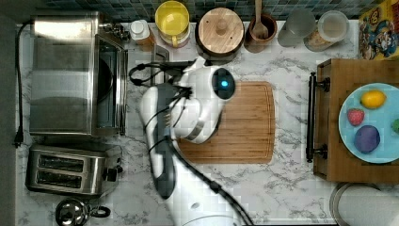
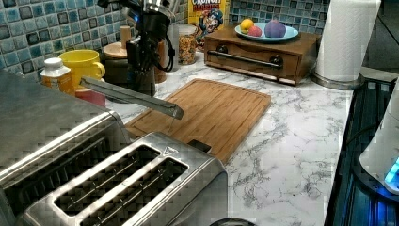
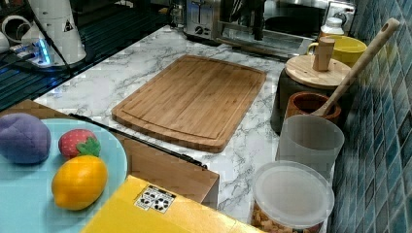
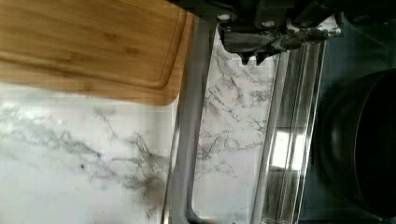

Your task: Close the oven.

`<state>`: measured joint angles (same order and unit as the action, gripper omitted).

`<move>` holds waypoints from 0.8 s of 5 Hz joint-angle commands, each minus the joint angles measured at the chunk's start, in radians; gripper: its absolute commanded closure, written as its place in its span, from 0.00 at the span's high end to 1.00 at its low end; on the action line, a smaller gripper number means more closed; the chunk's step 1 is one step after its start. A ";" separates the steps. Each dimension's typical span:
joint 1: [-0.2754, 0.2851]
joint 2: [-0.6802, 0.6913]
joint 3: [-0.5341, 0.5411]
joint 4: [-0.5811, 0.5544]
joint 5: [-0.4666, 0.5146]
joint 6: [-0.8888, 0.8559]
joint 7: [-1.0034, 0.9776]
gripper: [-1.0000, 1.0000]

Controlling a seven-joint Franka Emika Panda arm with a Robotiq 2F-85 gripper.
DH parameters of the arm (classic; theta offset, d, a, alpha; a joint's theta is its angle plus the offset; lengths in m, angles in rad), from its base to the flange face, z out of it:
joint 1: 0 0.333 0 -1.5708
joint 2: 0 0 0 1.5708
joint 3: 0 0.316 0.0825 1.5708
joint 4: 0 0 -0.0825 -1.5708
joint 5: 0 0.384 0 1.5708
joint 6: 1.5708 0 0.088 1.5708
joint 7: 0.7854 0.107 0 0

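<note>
Oven (image 1: 63, 75) at the top view's left, door (image 2: 131, 96) hanging partly open and tilted, bar handle (image 4: 187, 135) reaching just over the near edge of the cutting board (image 1: 244, 122). Hand (image 2: 146, 52) at the door's far end, close above the glass; spread or pressed together, cannot tell. Bare marble counter (image 1: 282, 188) open beyond the board. Toaster (image 1: 70, 169) just beside the oven.
</note>
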<state>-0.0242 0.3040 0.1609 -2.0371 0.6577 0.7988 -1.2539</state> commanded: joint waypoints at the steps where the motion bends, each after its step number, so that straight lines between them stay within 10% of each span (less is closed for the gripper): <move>1: 0.227 -0.091 0.116 0.159 -0.260 0.030 0.394 0.00; 2: 0.335 -0.122 0.033 0.160 -0.456 0.048 0.566 0.00; 4: 0.379 -0.160 0.039 0.197 -0.657 0.047 0.811 0.00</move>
<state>0.2922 0.2297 0.1650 -1.9541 0.0437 0.8633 -0.5337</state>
